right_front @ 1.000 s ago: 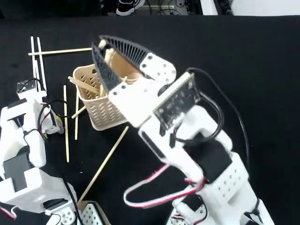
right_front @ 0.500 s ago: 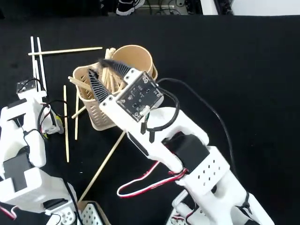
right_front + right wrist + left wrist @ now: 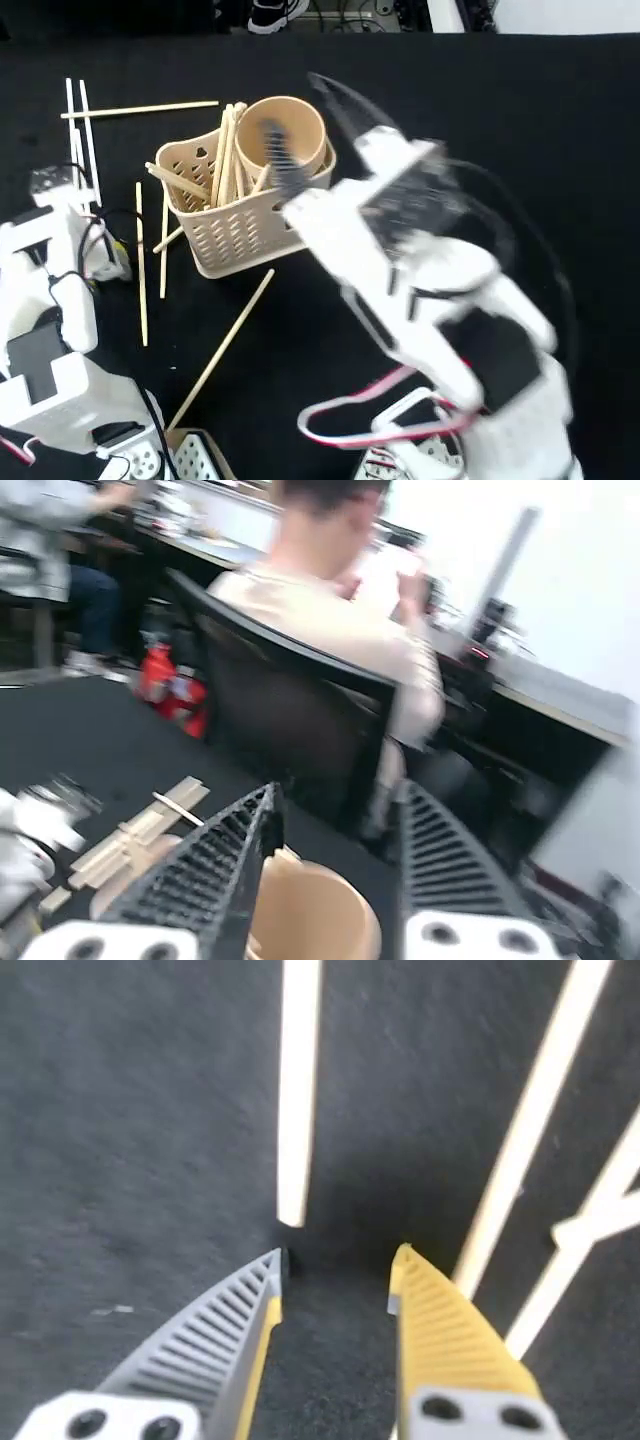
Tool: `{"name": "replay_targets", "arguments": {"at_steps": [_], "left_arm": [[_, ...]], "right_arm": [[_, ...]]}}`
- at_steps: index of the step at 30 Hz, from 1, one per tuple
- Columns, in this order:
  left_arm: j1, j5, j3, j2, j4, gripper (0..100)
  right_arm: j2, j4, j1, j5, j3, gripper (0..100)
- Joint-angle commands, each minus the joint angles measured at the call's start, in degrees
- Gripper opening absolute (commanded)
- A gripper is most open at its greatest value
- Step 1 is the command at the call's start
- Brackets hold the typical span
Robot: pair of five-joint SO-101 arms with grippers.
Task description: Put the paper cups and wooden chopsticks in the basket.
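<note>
A tan paper cup [image 3: 285, 128] stands upright in the beige basket [image 3: 235, 235], beside several wooden chopsticks [image 3: 229, 140] leaning in it. My right gripper [image 3: 312, 125] hangs open and empty just above the cup, which lies below the black fingers [image 3: 215, 865] as a tan rim [image 3: 320, 915]. Loose chopsticks lie on the black table: one across the back [image 3: 140, 108], a pair at the far left [image 3: 76, 115], one left of the basket [image 3: 141, 265], one slanting in front [image 3: 222, 348]. My left gripper [image 3: 335, 1260] is open low over the cloth, near a chopstick end [image 3: 298, 1090].
The left arm's white body [image 3: 45, 300] stands at the table's left edge, close to the loose sticks. The right arm's body [image 3: 440, 300] covers the middle and front right. A perforated white part [image 3: 195, 455] sits at the front edge.
The right gripper let the cup go into the basket, then swung a little right. The left arm has kept still.
</note>
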Motion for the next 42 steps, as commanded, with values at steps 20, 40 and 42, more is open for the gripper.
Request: {"name": "replay_targets", "arguments": {"at_steps": [20,40,42], "left_arm": [[1.71,-0.26,-103.52,63.38,37.01,26],[-0.13,-0.26,-126.11,79.74,43.60,3],[0.04,-0.26,-125.49,77.10,43.60,3]], "right_arm": [[-40.31,-0.79,25.76,-11.43,58.42,1.5],[-53.76,-8.97,23.21,-14.59,81.36,1.5],[-53.76,-8.62,23.21,-14.59,81.36,1.5]]}}
